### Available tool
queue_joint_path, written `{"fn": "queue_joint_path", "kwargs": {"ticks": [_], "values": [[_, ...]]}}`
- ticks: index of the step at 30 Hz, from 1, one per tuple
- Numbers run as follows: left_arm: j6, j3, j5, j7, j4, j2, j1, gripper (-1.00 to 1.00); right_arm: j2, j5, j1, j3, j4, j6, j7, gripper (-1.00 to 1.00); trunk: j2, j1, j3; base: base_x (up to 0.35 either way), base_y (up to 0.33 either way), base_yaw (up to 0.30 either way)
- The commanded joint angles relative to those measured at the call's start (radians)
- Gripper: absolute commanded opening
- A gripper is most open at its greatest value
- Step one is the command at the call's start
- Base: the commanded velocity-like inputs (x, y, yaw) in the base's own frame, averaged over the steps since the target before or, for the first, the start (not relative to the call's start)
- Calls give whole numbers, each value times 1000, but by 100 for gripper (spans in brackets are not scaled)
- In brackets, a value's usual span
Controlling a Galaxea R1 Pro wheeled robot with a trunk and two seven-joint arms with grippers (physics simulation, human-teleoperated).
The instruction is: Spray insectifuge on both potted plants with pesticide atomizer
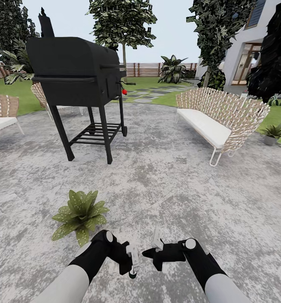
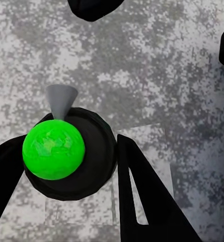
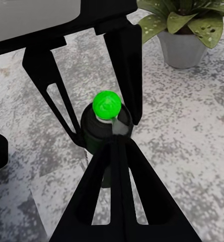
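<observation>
My left gripper [image 1: 132, 259] is shut on the pesticide atomizer [image 2: 54, 148], a dark bottle with a bright green cap and a grey nozzle. In the right wrist view the bottle [image 3: 105, 118] stands upright between the left gripper's black fingers [image 3: 127, 65]. My right gripper [image 1: 152, 252] is shut, and its tips [image 3: 118, 143] sit right next to the bottle's side. One potted plant [image 1: 79, 214] with spotted olive leaves sits on the patio just ahead of my left arm; its grey pot [image 3: 184, 48] shows in the right wrist view. A second potted plant [image 1: 275, 132] stands far right at the lawn's edge.
A black grill on legs [image 1: 79, 80] stands ahead on the left. A wicker sofa with a white cushion [image 1: 216, 122] is on the right and a wicker chair [image 1: 1, 111] at the far left. Grey paving [image 1: 165, 176] lies between them.
</observation>
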Motion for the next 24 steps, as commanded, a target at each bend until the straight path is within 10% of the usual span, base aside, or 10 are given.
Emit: {"fn": "queue_joint_path", "kwargs": {"ticks": [1,24], "values": [[10,-1,-1,-5,-2,0,0,-100,2,10,-1,-8,-1,-7,5,-100,0,0,-1,0,0,0],[7,0,10,-18,11,-3,1,-100,15,11,-1,-8,-1,-7,3,-100,0,0,-1,0,0,0]]}}
